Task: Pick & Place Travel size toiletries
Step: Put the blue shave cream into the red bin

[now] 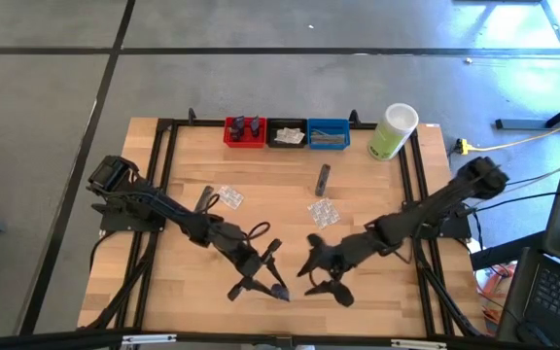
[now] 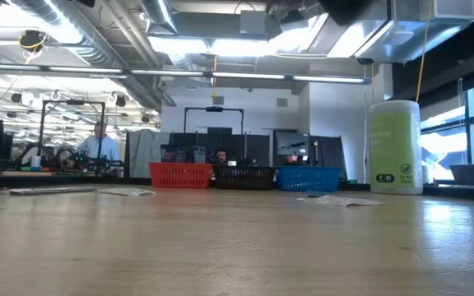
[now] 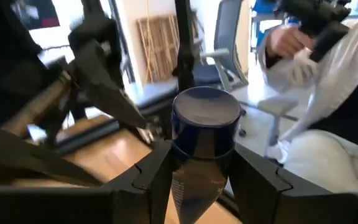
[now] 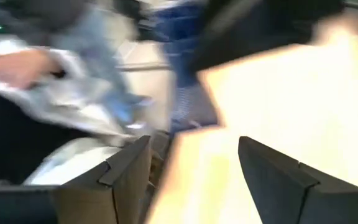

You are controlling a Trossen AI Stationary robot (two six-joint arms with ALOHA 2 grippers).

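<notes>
Both grippers are raised over the near half of the wooden table, close together, one either side of the middle. Left gripper is clenched on a dark navy mini tube, whose round cap end stands up between the two dark fingers (the wrist view shows it plainly). From above, that gripper appears at, well short of the bins. Right gripper hangs just beside it with its fingers part open and nothing between them; only bare tabletop and blurred room show in the gap.

Other toiletries lie farther back on the table: a clear crinkly packet near the middle, another clear packet to the left beside a slim grey sachet, and a second dark tube lying alone towards the bins. Along the far edge stand a red bin, a black bin and a blue bin, each with items inside, then a pale-green cylindrical container with a white lid.
</notes>
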